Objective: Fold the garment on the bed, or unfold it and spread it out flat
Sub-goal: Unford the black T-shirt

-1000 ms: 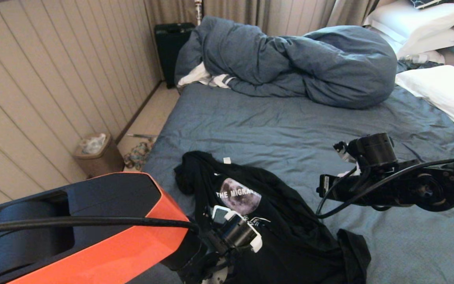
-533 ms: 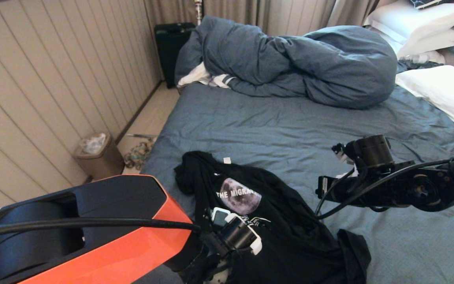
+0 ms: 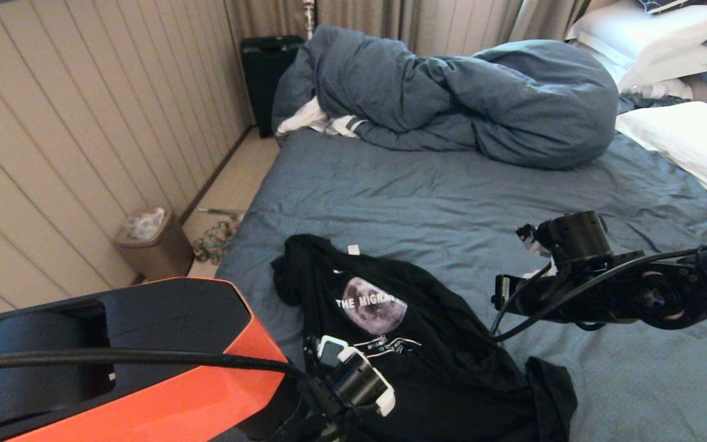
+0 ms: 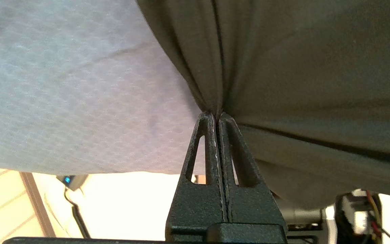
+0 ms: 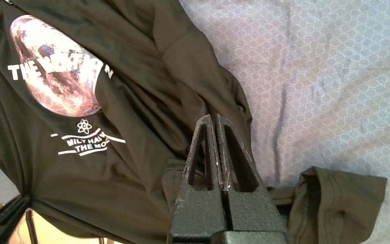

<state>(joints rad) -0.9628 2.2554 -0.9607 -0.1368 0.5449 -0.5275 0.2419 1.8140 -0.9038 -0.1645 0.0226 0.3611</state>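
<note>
A: Status on left claw [image 4: 217,117]?

B: Clamped on a pinch of the black T-shirt [image 3: 415,344], right at the near hem by the bed [image 3: 452,202] edge. Cloth bunched into tight pleats at the tips in the left wrist view, so looks like a solid bite

A: Shirt position?

B: Crumpled on the blue-grey sheet at the near left corner of the bed, moon print up, white neck label [image 3: 353,249] toward the far side. One sleeve lump flopped out to the right. Well apart from the duvet [image 3: 452,92]

A: Right claw [image 5: 215,118]?

B: Pressed together, holding nothing. Hanging above the shirt's right side, off the cloth

A: Plan for this step?

B: Probably spreading flat. Pull the pinched hem slowly toward the near edge, low over the sheet, to draw out the creases. No yanking, thin pinch could slip. Better to get the right claw onto the hem on the opposite side, near the sleeve lump, then tension both ends together

A: Risks?

B: Dragging the sheet along if some got caught underneath; can't tell from the wrist view. Also shirt sliding off the bed edge if pulled too far
</note>
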